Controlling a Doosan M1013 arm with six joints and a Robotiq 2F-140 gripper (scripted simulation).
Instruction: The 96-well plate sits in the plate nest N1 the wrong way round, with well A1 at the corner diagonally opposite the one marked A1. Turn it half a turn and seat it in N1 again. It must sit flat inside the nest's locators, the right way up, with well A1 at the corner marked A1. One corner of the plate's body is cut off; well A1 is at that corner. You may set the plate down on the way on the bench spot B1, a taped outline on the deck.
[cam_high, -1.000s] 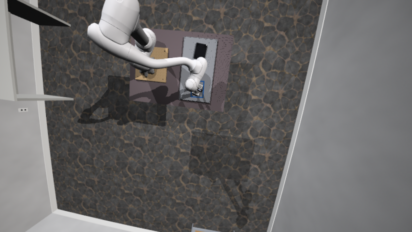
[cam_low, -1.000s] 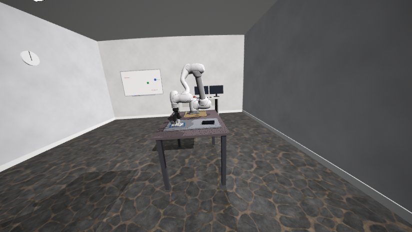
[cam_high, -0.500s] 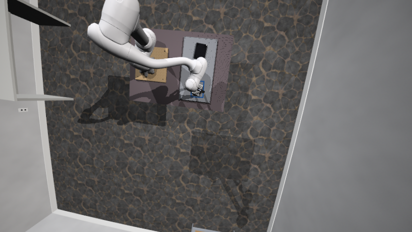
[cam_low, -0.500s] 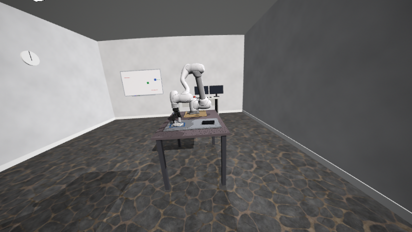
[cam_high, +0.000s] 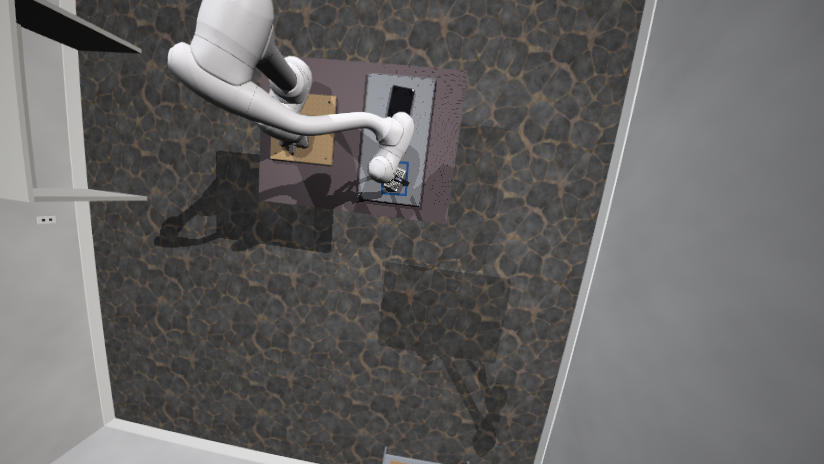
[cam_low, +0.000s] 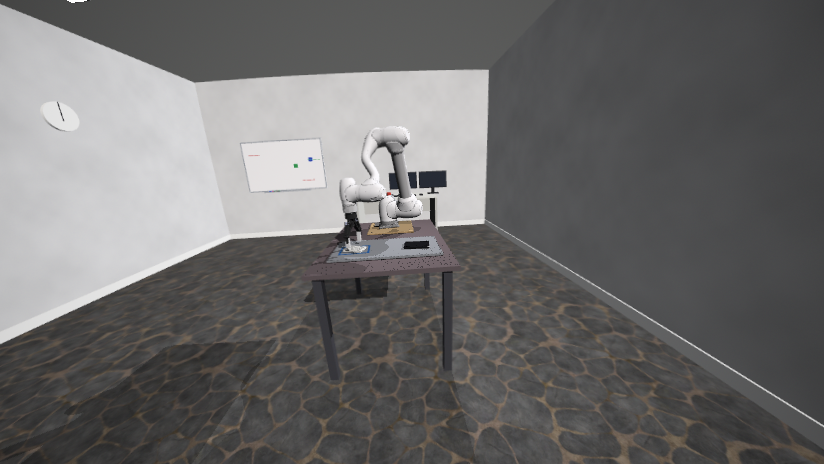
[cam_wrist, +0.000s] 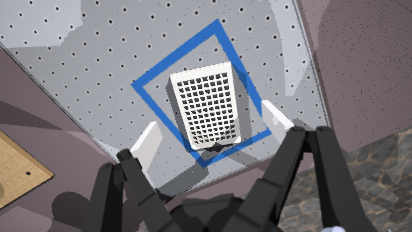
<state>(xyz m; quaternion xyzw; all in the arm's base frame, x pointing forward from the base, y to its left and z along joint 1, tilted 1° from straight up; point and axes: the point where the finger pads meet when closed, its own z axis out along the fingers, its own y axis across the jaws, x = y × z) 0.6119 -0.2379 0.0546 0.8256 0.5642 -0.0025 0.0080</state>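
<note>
Blue tape marks the bench spot B1 (cam_wrist: 150, 97) on a grey perforated deck (cam_wrist: 90, 45), and the white 96-well plate (cam_wrist: 207, 105) lies inside that outline, wells up, its near short edge just touching the tape at the corner closest to the wrist camera. The end effector (cam_wrist: 210, 130) hangs above the plate with its jaws spread wide and nothing between them; the pale finger pads stand well clear of the plate's long sides, one on each side. A cut corner on the plate cannot be made out at this angle.

From above, the white arm (cam_high: 322, 122) reaches from its tan base plate (cam_high: 325, 103) across the brownish bench (cam_high: 449, 144) to the near end of the deck. At the far end of the deck sits the black plate nest N1 (cam_high: 401, 99), with no plate in it. The exterior view shows the same layout: the plate by the left end of the deck, the dark nest to the right, the end effector raised just over the plate.
</note>
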